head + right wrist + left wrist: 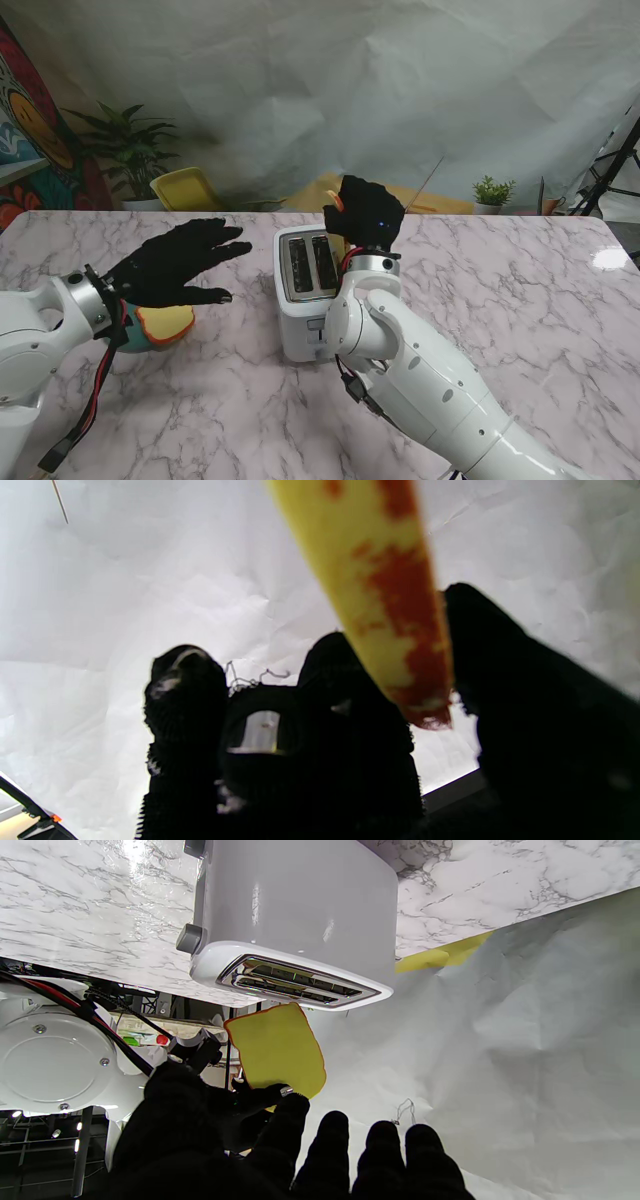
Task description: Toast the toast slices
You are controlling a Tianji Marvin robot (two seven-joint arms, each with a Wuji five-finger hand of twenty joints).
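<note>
A white two-slot toaster (300,295) stands mid-table, its slots (300,982) empty. My right hand (365,215) hovers over the toaster's far end, shut on a yellow toast slice (277,1050) with an orange crust. The slice (390,605) is pinched edge-on between thumb and fingers (350,690), a little above the slots and not touching them. My left hand (175,265) is open with fingers spread, left of the toaster, above a teal plate (133,340) that holds another toast slice (168,322).
A yellow chair (190,188) and a potted plant (135,150) stand beyond the table's far left edge, a small plant (492,192) at the far right. A dark tripod (612,165) is at the right. White sheeting hangs behind.
</note>
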